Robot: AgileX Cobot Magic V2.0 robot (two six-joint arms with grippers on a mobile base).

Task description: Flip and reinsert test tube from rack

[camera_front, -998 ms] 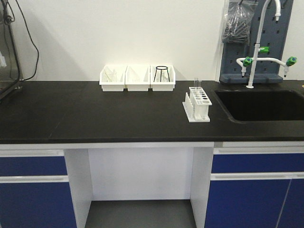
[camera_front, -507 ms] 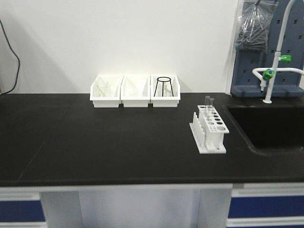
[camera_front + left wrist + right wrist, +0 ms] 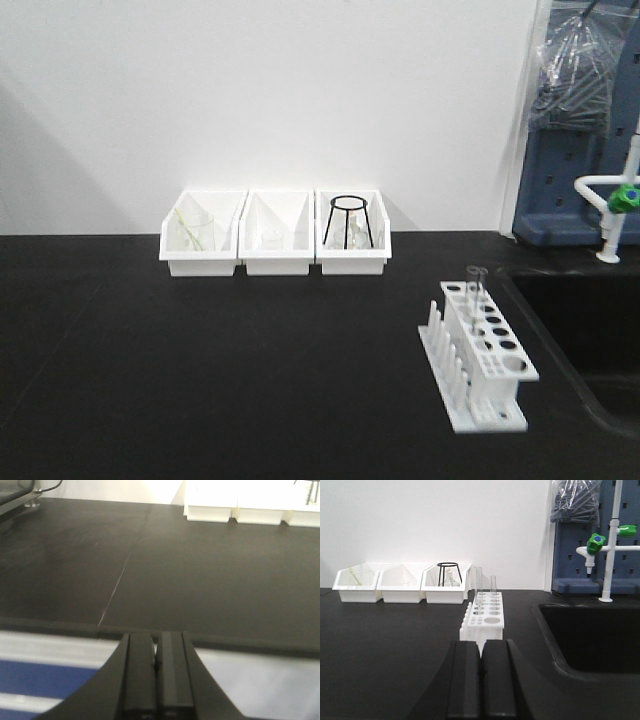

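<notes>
We're seeing bright, even room light, the wall (image 3: pixel 300 90) almost washed out, a faint shadow at its left. In the left wrist view (the haziest) the black surface (image 3: pixel 200 580) shines grey, the white bins (image 3: pixel 235 510) blow out, and the left claw (image 3: pixel 156 642) blurs close up.

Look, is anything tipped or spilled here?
Nothing stands out. The small white plastic test-tube rack stands level, its two clear glass tubes upright, and the three white open bins sit in a straight row. No spills show.
</notes>
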